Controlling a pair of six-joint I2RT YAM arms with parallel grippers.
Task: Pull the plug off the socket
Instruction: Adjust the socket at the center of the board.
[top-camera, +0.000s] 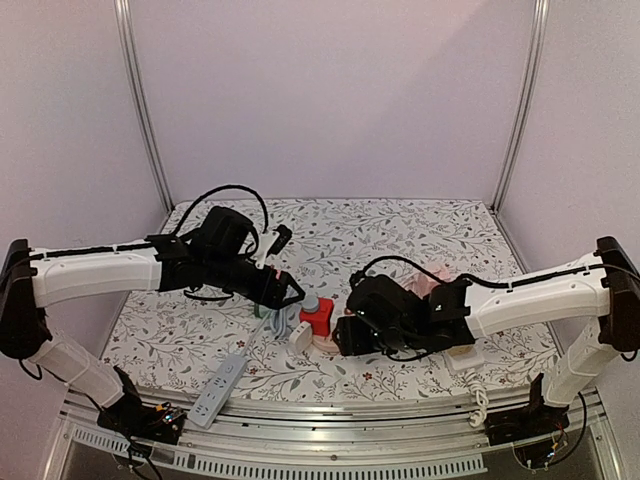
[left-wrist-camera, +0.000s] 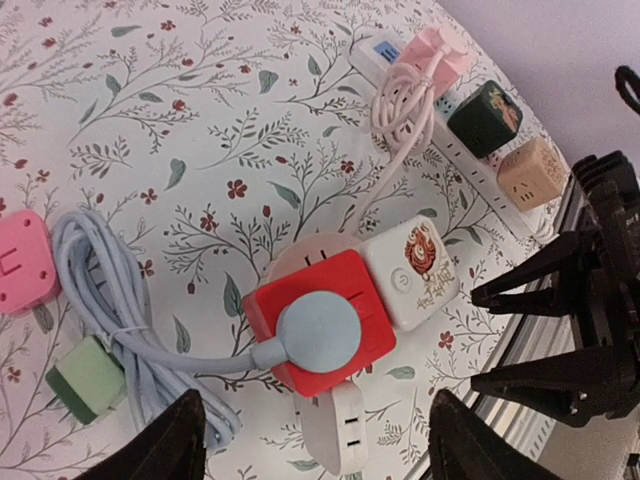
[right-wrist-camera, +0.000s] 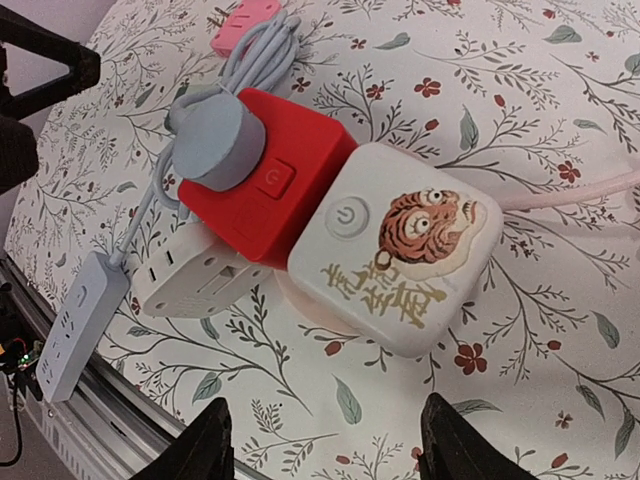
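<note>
A round grey-blue plug (left-wrist-camera: 318, 335) sits pushed into the top of a red cube socket (left-wrist-camera: 345, 290); both also show in the right wrist view, the plug (right-wrist-camera: 215, 140) on the red socket (right-wrist-camera: 285, 185). From above, the plug (top-camera: 311, 301) stands between the two arms. My left gripper (left-wrist-camera: 318, 410) hovers above the plug, open, its fingers well apart on either side with nothing between them. My right gripper (right-wrist-camera: 325, 410) is open over bare cloth, just short of a white tiger-print cube (right-wrist-camera: 400, 250) that touches the red socket.
A white adapter (left-wrist-camera: 335, 430) lies against the red socket. The plug's grey cable coil (left-wrist-camera: 95, 290), a green cube (left-wrist-camera: 85, 378) and a pink socket (left-wrist-camera: 20, 260) lie to the left. A power strip (left-wrist-camera: 470, 150) carries pink, green and beige plugs. Another strip (top-camera: 218, 388) lies near the front edge.
</note>
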